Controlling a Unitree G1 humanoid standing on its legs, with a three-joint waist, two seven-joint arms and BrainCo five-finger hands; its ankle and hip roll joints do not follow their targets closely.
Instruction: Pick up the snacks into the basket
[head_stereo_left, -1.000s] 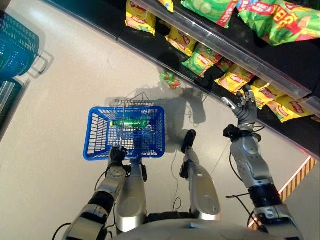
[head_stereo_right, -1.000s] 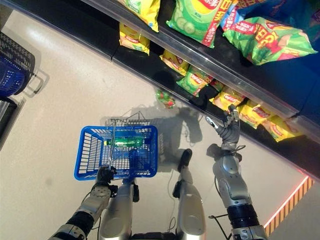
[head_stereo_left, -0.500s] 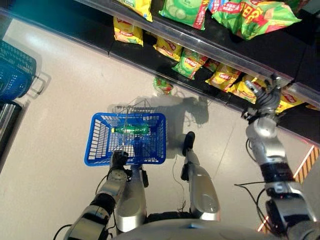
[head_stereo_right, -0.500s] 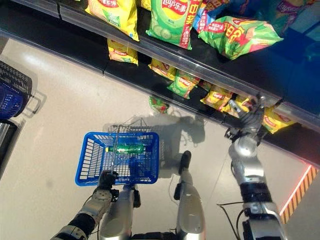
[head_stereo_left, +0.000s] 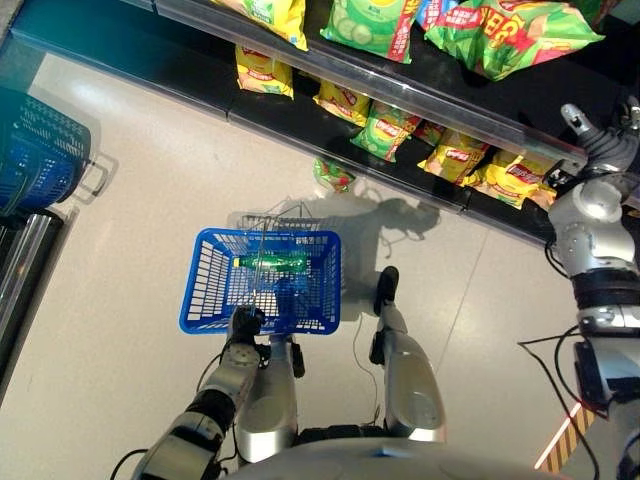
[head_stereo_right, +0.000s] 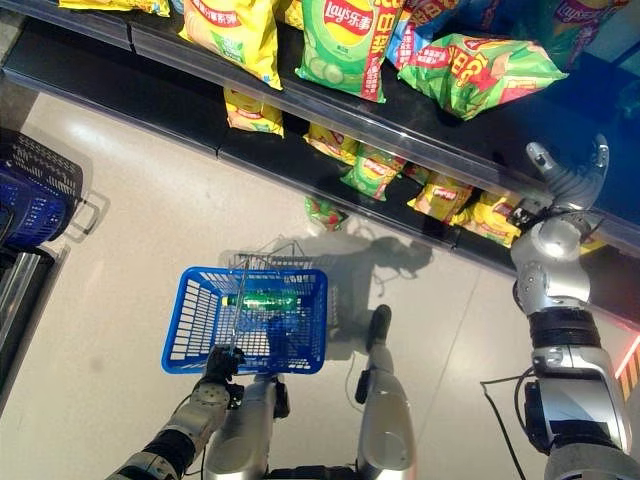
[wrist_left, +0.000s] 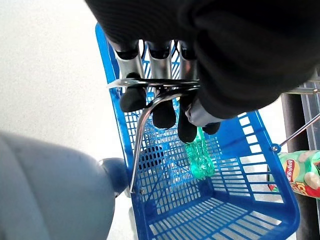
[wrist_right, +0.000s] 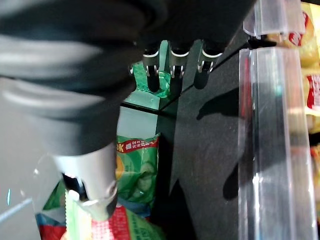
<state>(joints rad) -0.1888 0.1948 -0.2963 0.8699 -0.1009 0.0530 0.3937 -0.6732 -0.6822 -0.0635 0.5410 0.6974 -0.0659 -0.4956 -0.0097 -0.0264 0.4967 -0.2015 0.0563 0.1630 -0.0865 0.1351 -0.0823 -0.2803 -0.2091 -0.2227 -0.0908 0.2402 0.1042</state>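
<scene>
A blue basket (head_stereo_left: 200, 292) hangs above the floor in front of me with a green bottle (head_stereo_left: 270, 264) lying in it. My left hand (head_stereo_left: 243, 325) is at its near rim, fingers (wrist_left: 133, 99) curled round the wire handle (wrist_left: 142, 125). My right hand (head_stereo_left: 605, 148) is raised at the right, by the front edge of the upper shelf, fingers (wrist_right: 172, 60) straight and spread, holding nothing. Green and yellow snack bags (head_stereo_left: 385, 128) line the low shelf. More bags (head_stereo_left: 500, 30) lie on the upper shelf. One green bag (head_stereo_left: 335, 175) lies on the floor by the shelf foot.
A clear plastic rail (wrist_right: 262, 125) runs along the shelf edge beside my right hand, with a green bag (wrist_right: 137, 165) past it. Stacked blue baskets (head_stereo_left: 40, 165) and a metal post (head_stereo_left: 25, 270) stand at the far left. Striped floor tape (head_stereo_left: 560, 450) marks the lower right.
My right arm has lifted from the low shelf's bags up and to the right, to the upper shelf edge. The camera has shifted. The left hand keeps hold of the basket handle.
</scene>
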